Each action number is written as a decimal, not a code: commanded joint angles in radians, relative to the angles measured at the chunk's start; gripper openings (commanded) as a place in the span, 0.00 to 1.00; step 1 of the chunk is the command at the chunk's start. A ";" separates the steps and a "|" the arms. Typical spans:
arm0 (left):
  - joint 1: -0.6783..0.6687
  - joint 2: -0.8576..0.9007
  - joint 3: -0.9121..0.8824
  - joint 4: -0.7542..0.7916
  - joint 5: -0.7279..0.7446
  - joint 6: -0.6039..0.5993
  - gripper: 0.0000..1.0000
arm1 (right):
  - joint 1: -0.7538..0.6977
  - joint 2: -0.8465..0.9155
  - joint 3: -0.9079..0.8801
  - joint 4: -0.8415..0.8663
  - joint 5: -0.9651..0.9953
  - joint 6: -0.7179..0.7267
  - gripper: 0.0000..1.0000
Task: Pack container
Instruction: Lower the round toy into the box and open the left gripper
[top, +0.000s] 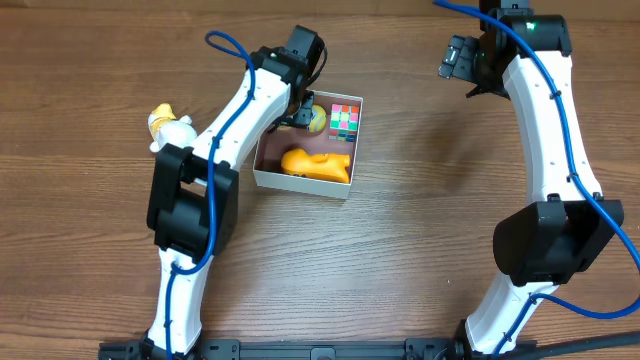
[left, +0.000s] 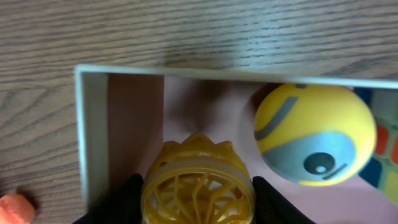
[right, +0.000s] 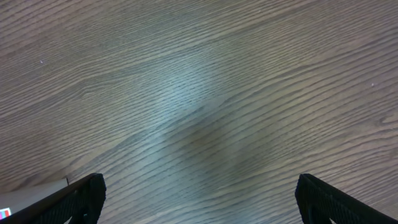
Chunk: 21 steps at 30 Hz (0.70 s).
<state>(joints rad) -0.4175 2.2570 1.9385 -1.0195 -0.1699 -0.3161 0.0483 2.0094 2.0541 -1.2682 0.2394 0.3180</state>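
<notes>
**Item 1, container** (top: 300, 184): small square shallow box with thin white walls and a pinkish-brown inside; stands on the tabletop (top: 420, 230) left of centre, between the two arms and closer to the left one.
- Contents: orange toy (top: 315, 162) lying along the near wall; multicoloured cube (top: 345, 118) in the far right corner; yellow ball (left: 314, 134) with a grey eye marking, just beside the cube on its left.

**Item 2, left gripper** (top: 300, 108): over the container's far left corner; fingers (left: 127, 202) at a middling gap, closed on either side of a yellow lattice toy (left: 198, 183) with a scalloped top edge; this toy hangs over the pink interior, near the side wall and beside the ball, apart from it; whether it rests on the box floor cannot be told.

**Item 3, right gripper** (top: 458, 58): at the far right, well apart from the container, above the tabletop; fingers (right: 81, 199) spread wide, holding nothing.

**Item 4, yellow-and-white toy** (top: 168, 125): on the tabletop outside the box, left of the left arm and partly hidden by it.

**Item 5, small orange piece** (left: 15, 208): on the tabletop just outside the container's side wall, cut off by the edge of the left wrist view.
</notes>
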 joint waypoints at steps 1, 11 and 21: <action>0.000 0.014 0.021 0.014 -0.021 -0.022 0.38 | 0.002 -0.010 0.001 0.006 0.003 0.009 1.00; 0.000 0.014 0.020 0.016 -0.021 -0.022 0.35 | 0.002 -0.010 0.001 0.006 0.003 0.008 1.00; 0.000 0.047 0.020 0.029 -0.017 -0.022 0.48 | 0.002 -0.010 0.001 0.006 0.003 0.009 1.00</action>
<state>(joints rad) -0.4175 2.2787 1.9385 -0.9981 -0.1696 -0.3161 0.0483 2.0094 2.0541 -1.2678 0.2390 0.3180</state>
